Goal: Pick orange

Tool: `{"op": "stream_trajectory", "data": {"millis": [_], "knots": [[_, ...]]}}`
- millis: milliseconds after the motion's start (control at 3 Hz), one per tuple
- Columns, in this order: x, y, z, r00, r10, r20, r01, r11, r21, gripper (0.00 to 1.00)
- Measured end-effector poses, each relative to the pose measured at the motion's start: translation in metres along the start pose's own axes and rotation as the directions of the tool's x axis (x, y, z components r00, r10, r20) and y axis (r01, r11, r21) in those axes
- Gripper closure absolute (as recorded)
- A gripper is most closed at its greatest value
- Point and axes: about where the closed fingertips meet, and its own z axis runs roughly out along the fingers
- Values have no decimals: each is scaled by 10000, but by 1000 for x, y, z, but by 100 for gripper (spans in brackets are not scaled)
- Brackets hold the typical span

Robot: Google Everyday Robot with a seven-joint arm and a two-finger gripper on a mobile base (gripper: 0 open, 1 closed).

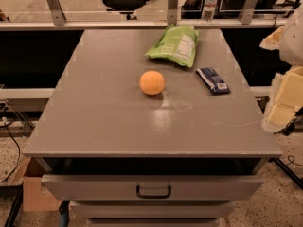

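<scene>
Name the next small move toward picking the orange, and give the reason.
Probably swing the gripper left, over the cabinet top, toward the orange. The gripper hangs at the right edge of the view, past the top's right side and well apart from the fruit. The orange sits alone near the middle, touching neither the green bag behind it nor the dark blue bar to its right.

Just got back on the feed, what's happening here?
The orange is not picked yet. It sits untouched on the gray cabinet top, with a green snack bag behind it and a dark blue bar off to one side. The gripper hangs by the cabinet's right edge, apart from the orange.
</scene>
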Motion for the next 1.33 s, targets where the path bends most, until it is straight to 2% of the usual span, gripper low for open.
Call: {"op": "stream_trajectory", "data": {"millis": [333,667,1000,1333], "knots": [[0,0,0,10000,0,1,0,10000,2,0],[0,-3,8,9956,573,746,-560,9983,-186,0],[-7,-11,38,9495,1874,2518,-1735,9819,-766,0],[-40,-29,68,8407,2879,4586,-2676,9572,-1104,0]]}}
